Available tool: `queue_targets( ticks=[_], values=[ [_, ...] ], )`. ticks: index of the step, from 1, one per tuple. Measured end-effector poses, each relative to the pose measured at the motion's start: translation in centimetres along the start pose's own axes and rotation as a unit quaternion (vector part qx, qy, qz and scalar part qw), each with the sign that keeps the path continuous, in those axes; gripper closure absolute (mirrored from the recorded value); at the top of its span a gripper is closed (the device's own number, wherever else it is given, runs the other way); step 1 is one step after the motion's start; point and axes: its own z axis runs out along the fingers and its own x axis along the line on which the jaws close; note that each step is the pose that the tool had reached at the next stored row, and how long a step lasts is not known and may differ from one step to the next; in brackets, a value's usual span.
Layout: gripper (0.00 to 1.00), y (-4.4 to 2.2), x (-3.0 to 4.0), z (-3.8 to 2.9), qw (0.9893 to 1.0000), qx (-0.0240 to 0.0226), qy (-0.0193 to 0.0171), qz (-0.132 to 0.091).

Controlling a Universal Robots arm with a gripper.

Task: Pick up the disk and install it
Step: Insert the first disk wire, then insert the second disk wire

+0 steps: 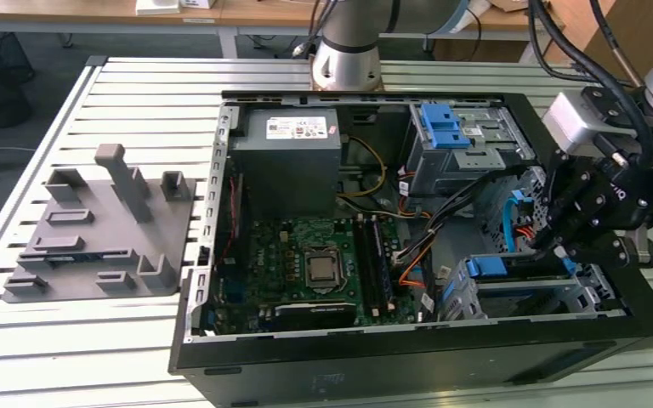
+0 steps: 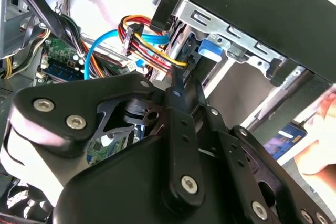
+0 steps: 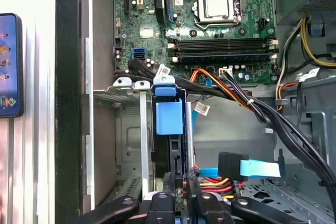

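Note:
The disk (image 1: 516, 274) stands on edge in the drive cage at the case's front corner, on the exterior view's right, with its blue carrier tab (image 3: 169, 116) at one end. In the first wrist view its dark narrow edge (image 3: 175, 156) runs from that tab down to my gripper (image 3: 179, 184), whose black fingers close on it from both sides. The second wrist view shows the fingers (image 2: 181, 85) meeting just short of the blue tab (image 2: 209, 50). In the exterior view my gripper (image 1: 564, 246) hangs over that cage.
Red, yellow and blue cables (image 3: 247, 100) run right beside the cage. The motherboard (image 1: 315, 268), the grey power-supply box (image 1: 292, 149) and an upper cage with a blue latch (image 1: 445, 127) are inside the case. A grey fixture (image 1: 99, 229) lies on the table; a phone (image 3: 9, 66) and a hand (image 2: 320, 145) are outside the case wall.

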Motion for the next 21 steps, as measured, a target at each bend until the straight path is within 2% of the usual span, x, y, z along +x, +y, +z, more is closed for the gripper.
queue_targets(
  ticks=[4, 6, 8, 21],
  values=[
    [0.76, 0.06, 0.01, -0.71, 1.0, 0.0, 0.0, 0.0],
    [0.78, 0.06, 0.01, -0.72, 1.0, 0.0, -0.0002, 0.0],
    [0.89, 0.06, 0.01, -0.72, 1.0, 0.0, -0.0001, 0.0],
    [0.89, 0.06, 0.01, -0.75, 1.0, 0.0, 0.0, 0.0]
  ],
)
